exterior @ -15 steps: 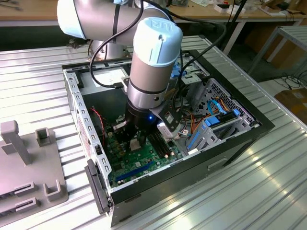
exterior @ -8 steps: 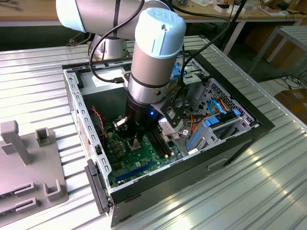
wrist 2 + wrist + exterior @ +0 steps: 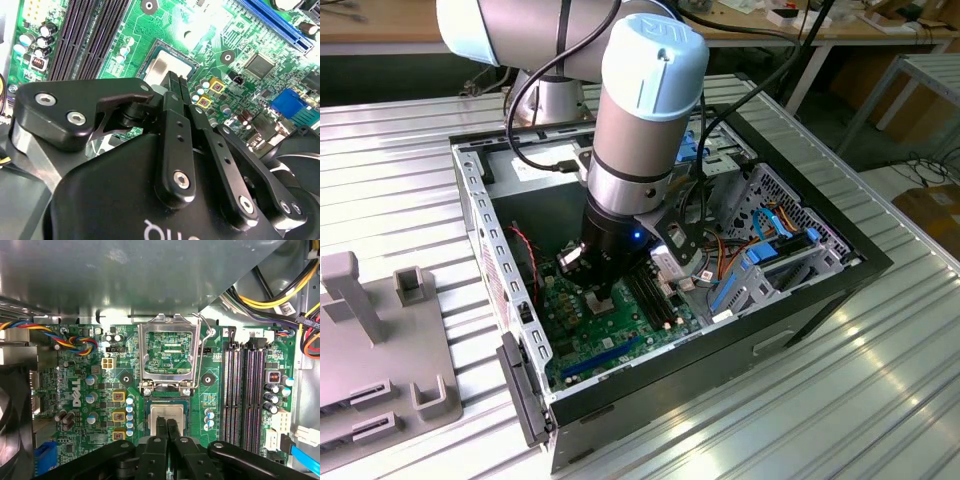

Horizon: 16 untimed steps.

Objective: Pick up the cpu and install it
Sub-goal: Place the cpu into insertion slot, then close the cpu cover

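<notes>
The cpu [image 3: 179, 414], a small square chip with a silver-grey top, lies flat in its socket on the green motherboard [image 3: 620, 330]. It also appears under the fingertips in the second wrist view, cpu [image 3: 161, 67]. My gripper [image 3: 166, 421] hangs straight over it inside the open computer case, fingers pressed together with nothing between them, tips at or just above the chip's top. The gripper [image 3: 176, 79] looks the same here, and the gripper [image 3: 603, 300] sits low over the board. The socket's hollow metal retaining frame [image 3: 144, 355] stands flipped open beside the cpu.
Long black memory slots [image 3: 245, 390] run along one side of the socket. Cable bundles [image 3: 280, 295] and a metal case wall [image 3: 125, 275] are close by. The drive bay [image 3: 770, 250] with blue cables is on the exterior view's right, a grey fixture [image 3: 380, 340] on its left.
</notes>
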Motion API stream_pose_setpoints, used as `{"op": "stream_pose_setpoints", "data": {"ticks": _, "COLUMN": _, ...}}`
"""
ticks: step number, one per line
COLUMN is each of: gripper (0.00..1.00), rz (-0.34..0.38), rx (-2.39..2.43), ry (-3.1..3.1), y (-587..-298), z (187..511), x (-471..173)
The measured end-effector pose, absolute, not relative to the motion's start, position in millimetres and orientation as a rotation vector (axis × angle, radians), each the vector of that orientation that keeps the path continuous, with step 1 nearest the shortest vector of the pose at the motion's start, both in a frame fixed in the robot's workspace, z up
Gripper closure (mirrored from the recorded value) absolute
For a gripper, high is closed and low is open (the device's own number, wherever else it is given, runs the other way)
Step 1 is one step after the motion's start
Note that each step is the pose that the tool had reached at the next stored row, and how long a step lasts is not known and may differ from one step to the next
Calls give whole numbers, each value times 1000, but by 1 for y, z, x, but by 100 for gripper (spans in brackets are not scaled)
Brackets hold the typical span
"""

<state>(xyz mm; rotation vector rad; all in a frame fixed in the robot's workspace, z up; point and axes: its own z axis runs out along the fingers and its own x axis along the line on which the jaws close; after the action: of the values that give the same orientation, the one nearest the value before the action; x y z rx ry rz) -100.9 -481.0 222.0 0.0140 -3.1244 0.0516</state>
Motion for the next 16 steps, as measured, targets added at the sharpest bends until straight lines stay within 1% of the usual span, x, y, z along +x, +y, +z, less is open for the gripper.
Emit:
{"op": "stream_pose_setpoints", "data": {"ticks": 13, "gripper": 85, "rz": 52, "rx": 14, "ry": -3123, "y": -481, "z": 222, "x": -101}}
{"op": "stream_pose_setpoints", "data": {"ticks": 16, "gripper": 85, "rz": 54, "rx": 14, "ry": -3123, "y": -481, "z": 231, "x": -100}}
